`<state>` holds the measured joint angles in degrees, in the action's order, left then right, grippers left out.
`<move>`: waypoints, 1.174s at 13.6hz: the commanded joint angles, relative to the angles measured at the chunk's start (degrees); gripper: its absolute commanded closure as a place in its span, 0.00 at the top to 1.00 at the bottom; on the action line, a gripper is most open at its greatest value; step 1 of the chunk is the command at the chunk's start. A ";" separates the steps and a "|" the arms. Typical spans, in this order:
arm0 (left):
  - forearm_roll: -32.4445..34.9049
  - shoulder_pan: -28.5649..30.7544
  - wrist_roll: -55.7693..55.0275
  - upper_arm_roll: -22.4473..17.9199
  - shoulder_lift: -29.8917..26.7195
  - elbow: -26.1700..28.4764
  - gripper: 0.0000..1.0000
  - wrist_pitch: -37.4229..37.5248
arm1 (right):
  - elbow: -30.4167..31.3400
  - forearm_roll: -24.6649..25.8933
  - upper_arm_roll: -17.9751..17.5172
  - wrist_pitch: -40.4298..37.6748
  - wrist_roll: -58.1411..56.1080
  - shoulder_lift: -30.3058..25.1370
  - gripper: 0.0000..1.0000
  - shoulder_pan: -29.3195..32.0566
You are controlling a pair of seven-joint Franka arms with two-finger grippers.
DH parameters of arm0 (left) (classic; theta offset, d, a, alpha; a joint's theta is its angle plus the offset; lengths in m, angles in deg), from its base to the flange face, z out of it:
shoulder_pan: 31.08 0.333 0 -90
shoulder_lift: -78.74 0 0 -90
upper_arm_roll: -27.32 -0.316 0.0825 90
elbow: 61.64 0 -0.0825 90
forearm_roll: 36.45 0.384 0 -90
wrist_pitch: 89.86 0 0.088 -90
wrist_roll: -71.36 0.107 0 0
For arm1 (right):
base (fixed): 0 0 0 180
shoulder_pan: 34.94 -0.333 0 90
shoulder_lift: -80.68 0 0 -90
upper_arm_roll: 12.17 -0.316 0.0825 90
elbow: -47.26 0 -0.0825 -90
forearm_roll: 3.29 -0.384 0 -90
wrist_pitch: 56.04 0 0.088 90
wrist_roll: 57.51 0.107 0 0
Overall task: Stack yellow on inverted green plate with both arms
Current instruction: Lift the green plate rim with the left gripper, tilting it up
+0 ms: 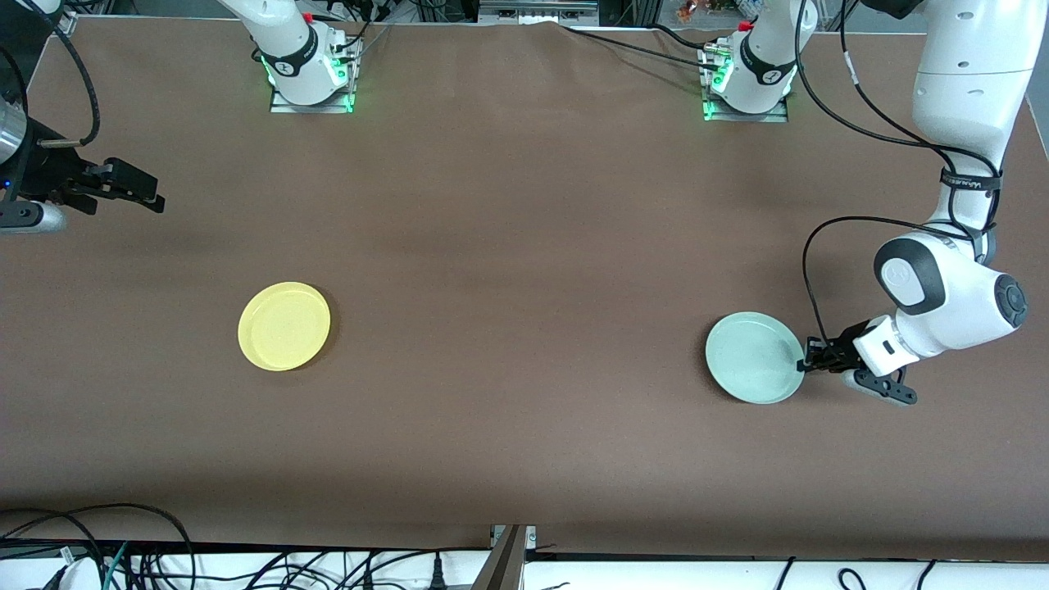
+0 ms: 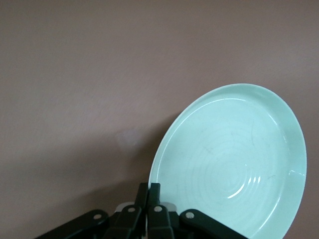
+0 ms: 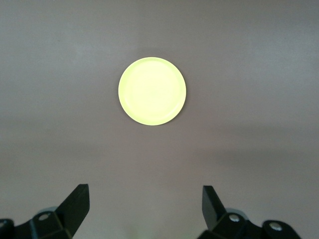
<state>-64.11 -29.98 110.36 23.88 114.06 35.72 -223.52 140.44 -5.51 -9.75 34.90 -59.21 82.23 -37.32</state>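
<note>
The pale green plate (image 1: pixel 754 358) is at the left arm's end of the table, open side up. My left gripper (image 1: pixel 807 361) is shut on its rim at the edge toward that end. The left wrist view shows the closed fingers (image 2: pixel 155 191) pinching the rim of the green plate (image 2: pixel 234 169). The yellow plate (image 1: pixel 284 325) lies flat, open side up, toward the right arm's end. My right gripper (image 1: pixel 156 197) is open and empty, up over the table's right-arm end. In the right wrist view the yellow plate (image 3: pixel 152 91) lies well ahead of the open right gripper (image 3: pixel 144 199).
The brown table (image 1: pixel 524 246) is bare between the two plates. The arm bases (image 1: pixel 310 70) stand along the edge farthest from the front camera. Cables (image 1: pixel 123 557) hang below the nearest edge.
</note>
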 commanded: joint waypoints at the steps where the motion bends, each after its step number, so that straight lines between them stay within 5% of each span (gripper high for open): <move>1: 8.02 -4.25 -6.98 -0.34 -1.74 -3.57 0.00 0.42 | -0.54 -0.77 -0.14 -2.70 -0.50 -0.93 1.00 0.18; 7: 27.79 -15.41 -23.86 -0.07 -1.40 -9.64 0.00 0.07 | -0.63 -0.85 -0.14 -2.70 -0.41 -0.93 1.00 0.18; 16: 73.13 -31.41 -55.15 -0.07 4.93 -18.00 0.00 0.68 | -0.63 -0.94 -0.23 -2.52 -0.41 -0.84 1.00 0.18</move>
<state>1.43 -58.98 59.67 24.71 116.78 20.78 -223.65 140.37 -5.54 -9.83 33.30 -59.21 81.84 -37.32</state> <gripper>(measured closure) 0.978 0.000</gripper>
